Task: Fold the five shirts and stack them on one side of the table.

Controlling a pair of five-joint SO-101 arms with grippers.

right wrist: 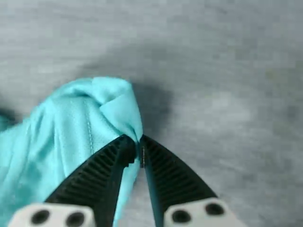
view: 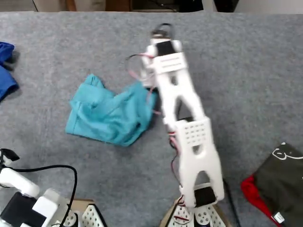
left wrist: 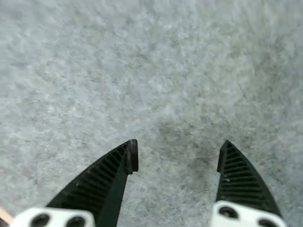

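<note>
We see a grey felt-like table (view: 246, 56) spreading all round the right gripper (right wrist: 138, 140), and beyond it, past the table's far edge, a strip of brown wood (view: 71, 4) and dark shapes (view: 189, 4).

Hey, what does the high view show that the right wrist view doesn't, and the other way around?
The high view adds the whole right arm stretched out, a blue shirt at the left edge, and a dark shirt touching a red shirt at the near-right edge. The right wrist view adds close detail: the right claw shut on a bunched fold of the teal shirt. Both share that crumpled teal shirt and the grey table.
</note>
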